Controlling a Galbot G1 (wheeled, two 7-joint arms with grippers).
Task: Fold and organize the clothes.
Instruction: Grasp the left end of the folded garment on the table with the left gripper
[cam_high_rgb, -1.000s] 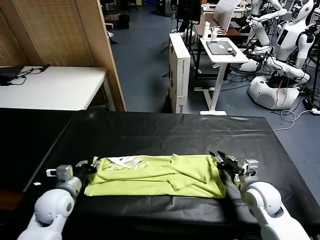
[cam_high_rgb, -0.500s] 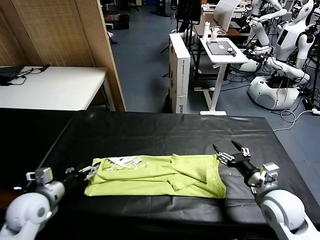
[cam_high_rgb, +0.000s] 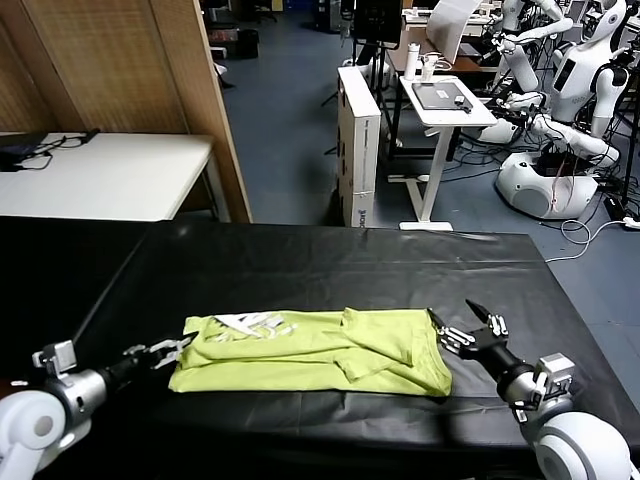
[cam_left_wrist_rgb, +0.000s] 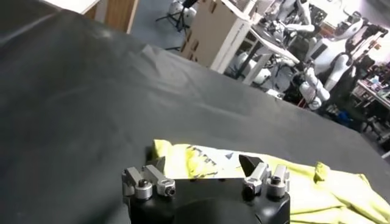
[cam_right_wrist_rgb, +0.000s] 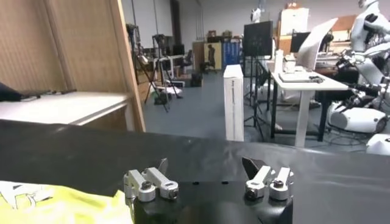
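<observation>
Lying folded into a long flat strip on the black-covered bench, nearer the front edge than the back: the lime yellow-green T-shirt, with a patch of white print or label showing at its left end and creased, overlapping layers toward its right end.

Hovering just off the shirt's left end, low over the bench cloth: the left gripper, jaws spread wide and holding nothing, tips pointing toward the shirt's edge without clearly touching it. Seeing, in the left wrist view, the same gripper with both fingers well apart and the shirt's yellow-green cloth beyond and between them.

Hovering just off the shirt's right end: the right gripper, jaws likewise spread wide and empty, one tip near the shirt's right corner, the other raised above the bench. Showing, in the right wrist view, this gripper with fingers well apart and only a corner of the shirt to one side.

Standing beyond the bench: a white table, a wooden partition, a tall white box, a small white desk and other white robots.
</observation>
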